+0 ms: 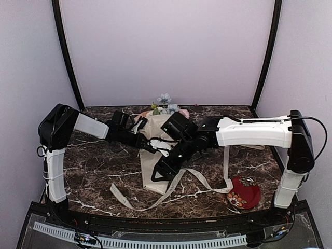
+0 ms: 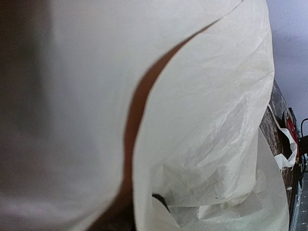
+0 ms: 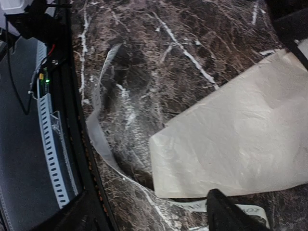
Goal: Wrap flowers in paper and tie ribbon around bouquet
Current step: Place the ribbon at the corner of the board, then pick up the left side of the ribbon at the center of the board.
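Note:
The bouquet lies in the middle of the table as a cream paper (image 1: 154, 127) cone, with the flowers (image 1: 166, 107) showing at its far end. My left gripper (image 1: 149, 147) reaches in from the left and is shut on the paper. In the left wrist view the paper (image 2: 207, 120) fills the picture and hides the fingers. My right gripper (image 1: 162, 174) hovers open over the cone's near end. In the right wrist view the right gripper (image 3: 149, 216) spreads above the paper's corner (image 3: 231, 139) and holds nothing. The ribbon (image 1: 193, 174) lies loose on the table, passing under that corner, where the ribbon (image 3: 98, 139) curves toward the near edge.
A red patterned dish (image 1: 244, 193) sits at the near right, beside the ribbon's right loop. The dark marble table (image 1: 98, 166) ends at a black rail (image 1: 155, 224) in front. Pale walls close in the back and sides.

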Action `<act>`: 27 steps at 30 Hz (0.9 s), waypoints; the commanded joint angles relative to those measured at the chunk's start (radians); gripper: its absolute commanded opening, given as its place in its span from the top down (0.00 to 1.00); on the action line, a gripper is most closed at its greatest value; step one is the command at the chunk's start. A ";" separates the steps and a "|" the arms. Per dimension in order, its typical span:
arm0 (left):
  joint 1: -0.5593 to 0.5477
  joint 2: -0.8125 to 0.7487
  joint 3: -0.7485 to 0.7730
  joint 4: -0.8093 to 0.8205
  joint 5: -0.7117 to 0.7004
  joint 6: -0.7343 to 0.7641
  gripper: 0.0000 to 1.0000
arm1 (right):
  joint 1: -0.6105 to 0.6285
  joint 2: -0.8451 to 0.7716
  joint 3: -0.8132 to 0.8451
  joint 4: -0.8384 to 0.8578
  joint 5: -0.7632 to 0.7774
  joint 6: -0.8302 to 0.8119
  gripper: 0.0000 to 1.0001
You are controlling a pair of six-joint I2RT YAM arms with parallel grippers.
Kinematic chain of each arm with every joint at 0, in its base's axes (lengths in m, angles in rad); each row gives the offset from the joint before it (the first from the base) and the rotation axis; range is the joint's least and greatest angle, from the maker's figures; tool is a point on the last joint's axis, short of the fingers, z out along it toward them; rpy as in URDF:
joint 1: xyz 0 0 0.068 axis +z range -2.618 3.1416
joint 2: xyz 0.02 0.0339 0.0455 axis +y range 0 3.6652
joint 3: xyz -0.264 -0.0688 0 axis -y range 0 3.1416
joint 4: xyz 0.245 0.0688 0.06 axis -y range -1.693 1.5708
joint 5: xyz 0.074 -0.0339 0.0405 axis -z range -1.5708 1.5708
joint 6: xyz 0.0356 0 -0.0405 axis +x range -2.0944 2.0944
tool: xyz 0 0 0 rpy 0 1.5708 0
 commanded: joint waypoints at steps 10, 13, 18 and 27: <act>0.007 0.006 0.012 -0.028 -0.001 0.013 1.00 | -0.362 -0.088 -0.313 0.375 -0.027 0.645 0.14; 0.006 0.007 0.012 -0.027 0.001 0.011 1.00 | -0.366 -0.060 -0.404 0.603 -0.125 0.807 0.13; 0.007 0.010 0.012 -0.023 0.003 0.006 1.00 | -0.362 0.038 -0.410 0.757 -0.179 0.898 0.07; 0.006 0.016 0.009 -0.013 0.012 -0.006 1.00 | -0.357 0.192 -0.402 0.972 -0.267 1.012 0.13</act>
